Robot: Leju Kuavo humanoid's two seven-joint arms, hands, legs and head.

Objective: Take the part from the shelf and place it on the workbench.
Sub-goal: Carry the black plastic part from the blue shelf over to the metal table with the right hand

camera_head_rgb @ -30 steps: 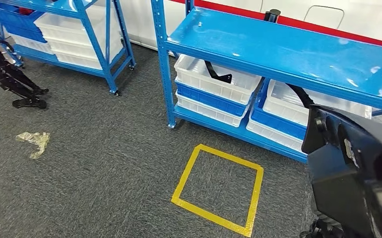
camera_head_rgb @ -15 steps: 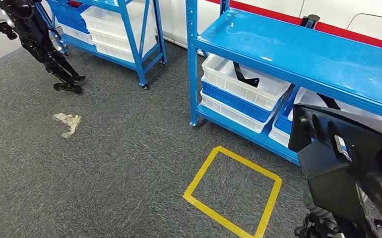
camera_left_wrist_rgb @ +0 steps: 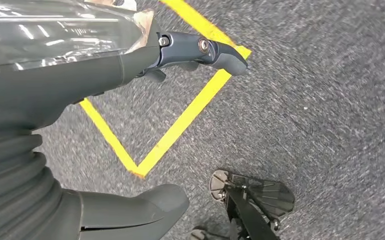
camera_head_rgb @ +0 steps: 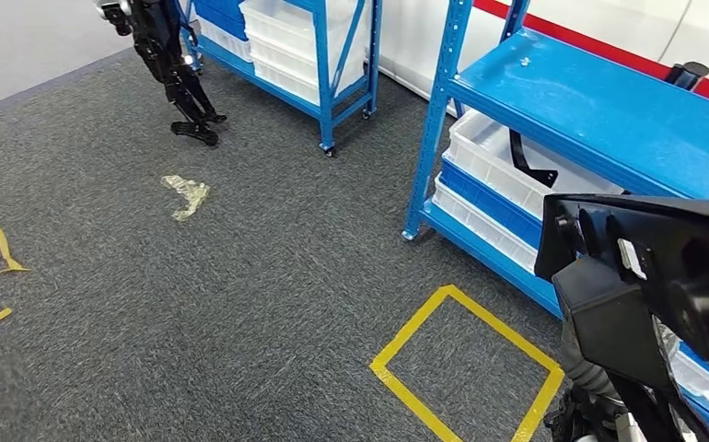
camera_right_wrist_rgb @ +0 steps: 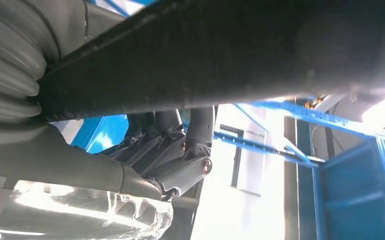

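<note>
A large black part (camera_head_rgb: pixel 650 295) hangs close to the head view's right side, in front of the blue shelf (camera_head_rgb: pixel 609 120). In the right wrist view the same part (camera_right_wrist_rgb: pixel 220 55) is a long dark bar across the picture, and my right hand (camera_right_wrist_rgb: pixel 175 150) grips it with fingers curled up against it. My left hand (camera_left_wrist_rgb: pixel 105 75) hangs over the grey carpet with fingers (camera_left_wrist_rgb: pixel 205 50) stretched out and thumb (camera_left_wrist_rgb: pixel 145 205) apart, holding nothing.
White bins (camera_head_rgb: pixel 484 152) sit on the shelf's lower level, one holding another black part (camera_head_rgb: pixel 524 158). A yellow tape square (camera_head_rgb: pixel 406 336) marks the carpet. A second blue shelf (camera_head_rgb: pixel 328 64), another robot's legs (camera_head_rgb: pixel 176 74) and a crumpled plastic scrap (camera_head_rgb: pixel 185 195) lie farther left.
The camera has turned left: shelf, tape square and plastic scrap all slid right in the picture, and yellow tape came into view at the left. The black part stays at the right.
</note>
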